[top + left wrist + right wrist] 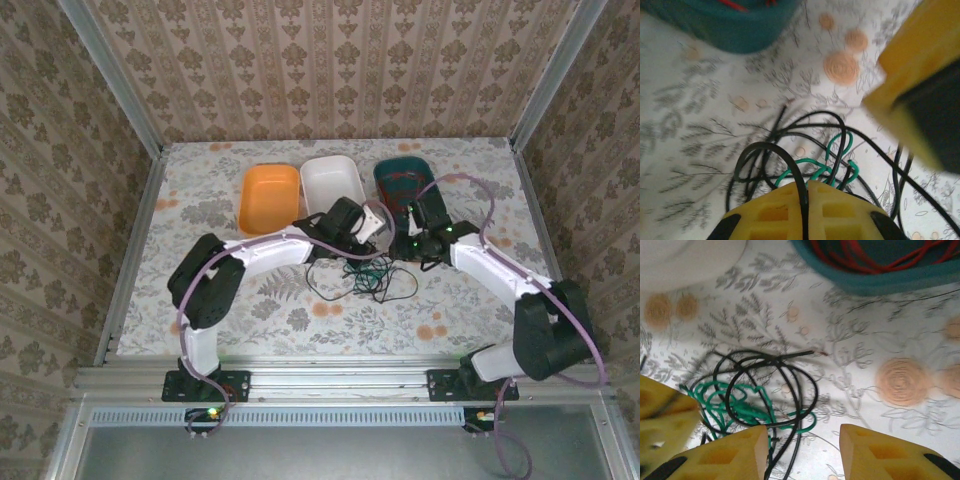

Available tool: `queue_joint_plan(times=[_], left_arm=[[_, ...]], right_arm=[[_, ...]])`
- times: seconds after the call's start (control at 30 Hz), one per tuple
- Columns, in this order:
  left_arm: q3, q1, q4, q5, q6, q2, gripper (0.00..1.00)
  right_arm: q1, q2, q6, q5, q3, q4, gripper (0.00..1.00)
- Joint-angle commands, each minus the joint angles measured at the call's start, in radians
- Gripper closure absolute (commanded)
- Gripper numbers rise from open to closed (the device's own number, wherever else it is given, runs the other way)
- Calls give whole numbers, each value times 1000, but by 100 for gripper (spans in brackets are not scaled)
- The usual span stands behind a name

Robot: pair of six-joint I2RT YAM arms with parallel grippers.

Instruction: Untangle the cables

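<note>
The cables (362,272) lie as a tangle of thin black and green wire on the flowered table, in front of the bins. My left gripper (807,184) is shut on a black cable (771,150) that arches up from the tangle into the seam between its yellow fingers. Green cable (840,165) curls just beyond its tips. My right gripper (802,440) stands open over the tangle's edge. Black strands (790,390) run down past its left finger, and green loops (735,400) lie beside them. Red cables (855,252) rest inside the teal bin (875,282). From above, both grippers (378,232) (408,243) meet close together over the tangle.
An orange bin (270,197), a white bin (333,182) and the teal bin (405,180) stand in a row behind the tangle. The right gripper's yellow finger (920,85) looms close at the upper right of the left wrist view. Patterned walls enclose the table.
</note>
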Motion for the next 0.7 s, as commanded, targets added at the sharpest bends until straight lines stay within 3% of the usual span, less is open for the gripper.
queue_joint_plan(times=[0.0,0.2,0.43,0.67], left_arm=[[-26,47,91,58,-77,-103,94],[-49,76,103,124,-99,-175,92],[-78,85,116,196,-123,-251,96],[-168,107,120,200,-143,-300,95]], right_arm=[[17,65,-63,-105,45,-6,56],[35,193,-87,-153,120,-46,56],[38,319,-75,-90,183,-124,56],[18,341,-51,-22,176,-158,56]])
